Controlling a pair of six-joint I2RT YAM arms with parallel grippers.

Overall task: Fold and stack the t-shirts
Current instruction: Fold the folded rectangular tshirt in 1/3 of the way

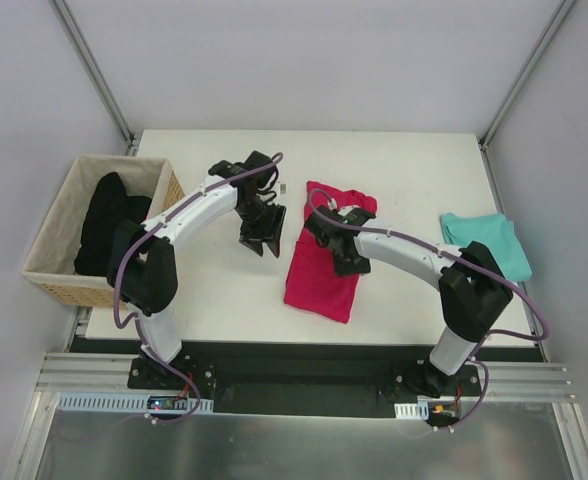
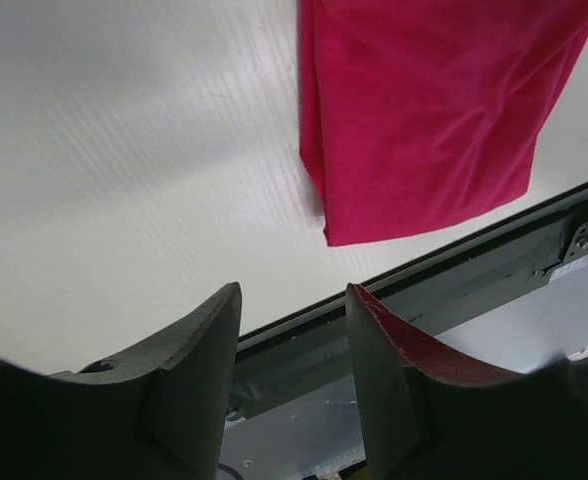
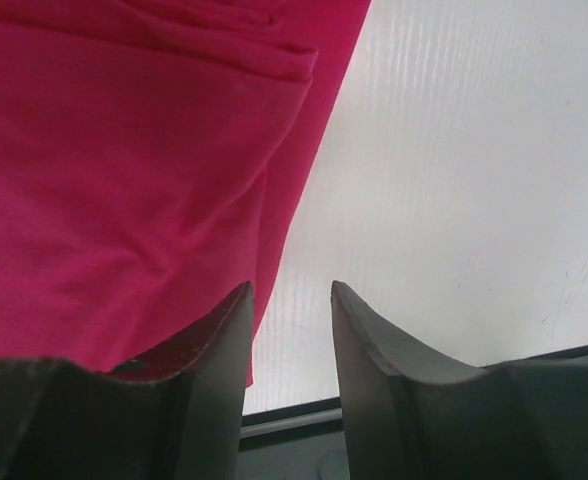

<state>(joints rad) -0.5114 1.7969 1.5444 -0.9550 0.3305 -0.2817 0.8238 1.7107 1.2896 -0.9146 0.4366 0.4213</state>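
The crimson-pink t-shirt (image 1: 321, 270) lies folded into a long strip at the table's middle, and it also shows in the left wrist view (image 2: 424, 110) and the right wrist view (image 3: 124, 170). The teal t-shirt (image 1: 489, 243) lies crumpled at the table's right edge. My left gripper (image 1: 262, 240) (image 2: 292, 295) hovers left of the pink t-shirt, open and empty. My right gripper (image 1: 344, 262) (image 3: 290, 290) is over the pink t-shirt's right edge. It is open, with bare table showing between its fingers.
A wicker basket (image 1: 57, 270) holding black cloth (image 1: 106, 225) stands off the table's left side. A small grey object (image 1: 286, 187) lies on the table behind the left gripper. The table's near edge and a metal rail (image 1: 304, 345) run just below the pink t-shirt.
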